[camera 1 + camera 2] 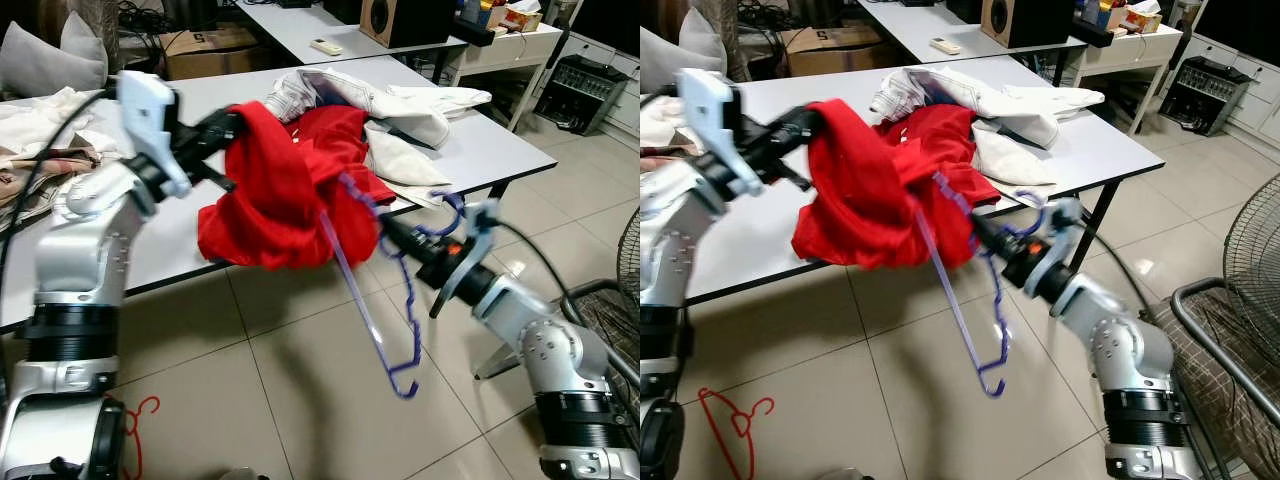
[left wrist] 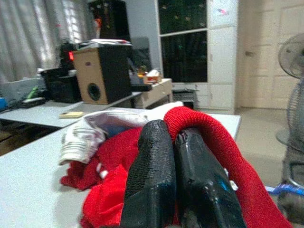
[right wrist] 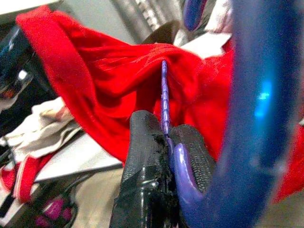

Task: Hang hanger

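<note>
A red garment hangs bunched in the air at the front edge of the white table. My left gripper is shut on its upper left fold, and the fingers press together under a rolled red hem. A purple plastic hanger sticks out of the garment and slants down towards the floor, one shoulder end lowest. My right gripper is shut on the hanger's bar at the garment's right side; in the right wrist view the thin purple bar runs between its fingers.
White and striped clothes lie piled on the table behind the red garment. More cloth lies at the table's left end. A red hanger lies on the tiled floor by my left side. A fan and a chair frame stand at the right.
</note>
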Available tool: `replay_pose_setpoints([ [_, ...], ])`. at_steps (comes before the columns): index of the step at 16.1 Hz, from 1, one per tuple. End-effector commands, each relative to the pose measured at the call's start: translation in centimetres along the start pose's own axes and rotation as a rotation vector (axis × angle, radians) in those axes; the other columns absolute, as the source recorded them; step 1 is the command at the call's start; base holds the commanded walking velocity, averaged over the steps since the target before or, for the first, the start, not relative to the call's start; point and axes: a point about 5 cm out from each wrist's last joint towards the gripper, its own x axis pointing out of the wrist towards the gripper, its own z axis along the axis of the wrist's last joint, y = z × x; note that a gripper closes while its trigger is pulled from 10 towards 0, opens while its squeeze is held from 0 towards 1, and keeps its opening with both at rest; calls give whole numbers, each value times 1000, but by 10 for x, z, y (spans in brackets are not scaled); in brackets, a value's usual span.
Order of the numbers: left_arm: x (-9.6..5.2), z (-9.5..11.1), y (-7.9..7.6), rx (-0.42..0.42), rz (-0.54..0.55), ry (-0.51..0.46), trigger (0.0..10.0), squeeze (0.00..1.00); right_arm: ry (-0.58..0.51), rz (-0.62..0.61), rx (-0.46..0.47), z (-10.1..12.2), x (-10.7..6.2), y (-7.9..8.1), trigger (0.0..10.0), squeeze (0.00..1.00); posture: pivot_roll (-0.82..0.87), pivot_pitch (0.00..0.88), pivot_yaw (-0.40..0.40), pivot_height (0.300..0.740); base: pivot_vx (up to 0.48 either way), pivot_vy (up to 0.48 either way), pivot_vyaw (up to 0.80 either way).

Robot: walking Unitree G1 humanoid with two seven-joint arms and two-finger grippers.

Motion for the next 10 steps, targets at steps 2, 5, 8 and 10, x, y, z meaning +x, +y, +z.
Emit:
replay_pose_setpoints([
  [2, 5, 14, -11, 61, -63, 9, 0, 0, 23, 48, 10, -2, 1, 6, 10000, 0, -67, 0, 10, 740, 0, 0, 0],
  [5, 10, 21, -20, 66, -78, 11, 0, 0, -7, -18, 30, -3, 13, 0, 10000, 0, -58, 0, 6, 740, 0, 0, 0],
  [8, 8, 22, -18, 136, -89, 74, 0, 0, -372, -123, 276, 31, 13, -16, 10000, 0, -47, 0, 5, 740, 0, 0, 0],
  [10, 3, 21, -10, 184, -68, 131, 0, 0, 86, -80, 45, -14, 8, -7, 10000, 0, -48, 0, 10, 740, 0, 0, 0],
])
